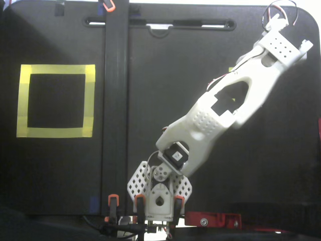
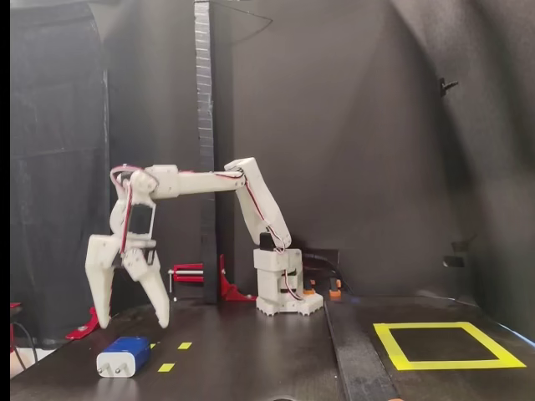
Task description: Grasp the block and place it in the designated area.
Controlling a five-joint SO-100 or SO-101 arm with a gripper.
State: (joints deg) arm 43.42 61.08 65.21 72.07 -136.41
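On the black tabletop (image 2: pixel 251 351), side fixed view: block (image 2: pixel 124 355) lying flat near the front left corner, dark blue body, white end face pointing toward the camera. Two small yellow tape squares (image 2: pixel 175 356) just to its right. Jaws (image 2: pixel 134 322) spread wide, tips pointing down, hanging above the block and slightly behind it; no contact, nothing held. Arm (image 2: pixel 201 184) stretched out horizontally from the white base (image 2: pixel 284 288), wrist bent straight down.

Designated area (image 2: pixel 447 345): yellow tape square with black interior, far right in that view, well apart from the block, empty. Raised black strip (image 2: pixel 355 359) running across the tabletop between the two halves.

In the top-down fixed view: arm (image 1: pixel 225 105) reaching diagonally to the upper right from the base (image 1: pixel 160 193), designated area (image 1: pixel 56 100) at left on the other side of the strip (image 1: pixel 115 110). Block hidden under the arm there, jaws too. Orange-handled clamps (image 1: pixel 113 203) and a red bracket (image 1: pixel 213 219) along the near edge.
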